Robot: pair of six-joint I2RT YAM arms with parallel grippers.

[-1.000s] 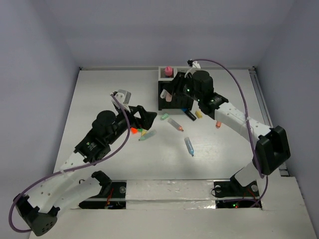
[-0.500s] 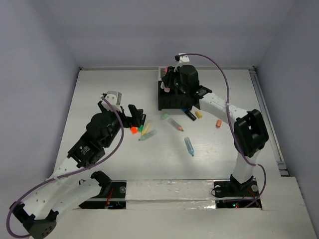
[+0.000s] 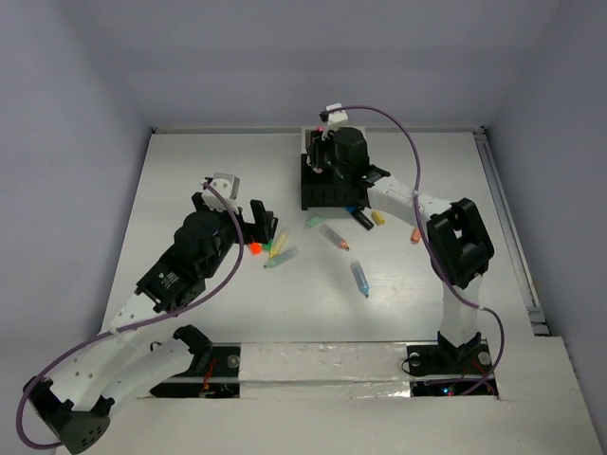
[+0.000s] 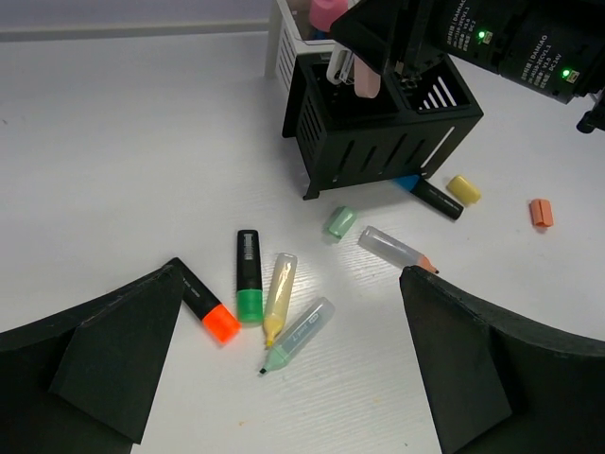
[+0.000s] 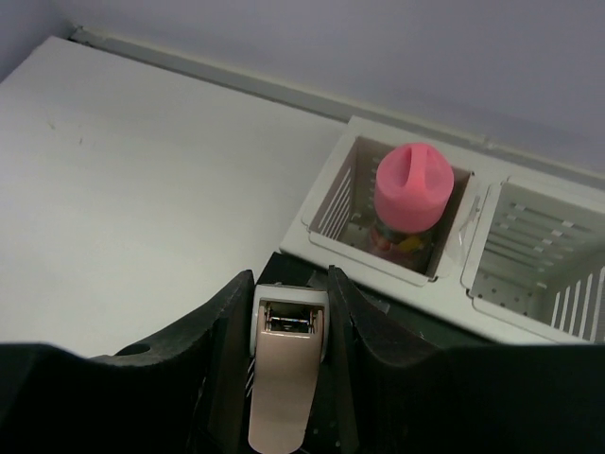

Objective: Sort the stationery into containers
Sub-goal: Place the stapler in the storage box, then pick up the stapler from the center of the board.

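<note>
The mesh organizer [image 3: 324,192] stands at the back middle, with black cells in front [image 4: 378,128] and white cells behind [image 5: 529,255]. A pink tube [image 5: 414,184] stands in a white cell. My right gripper [image 3: 329,156] [image 5: 288,305] is shut on a beige, white-ended tape-like piece [image 5: 282,383] [image 4: 365,81], held over a black cell. My left gripper [image 3: 248,226] [image 4: 291,274] is open and empty above a cluster: an orange-capped marker [image 4: 205,306], a green-capped marker [image 4: 249,284], a yellow pen [image 4: 280,295] and a pale green highlighter [image 4: 299,333].
In front of the organizer lie a green cap [image 4: 339,221], a clear pen with an orange tip [image 4: 395,250], a blue-and-black marker [image 4: 430,195], a yellow cap [image 4: 463,188] and an orange cap [image 4: 541,212]. A light blue pen [image 3: 360,278] lies nearer the arms.
My right gripper has moved back with the beige piece, still over the organizer's black cells. My left gripper has drawn back slightly from the pen cluster.
</note>
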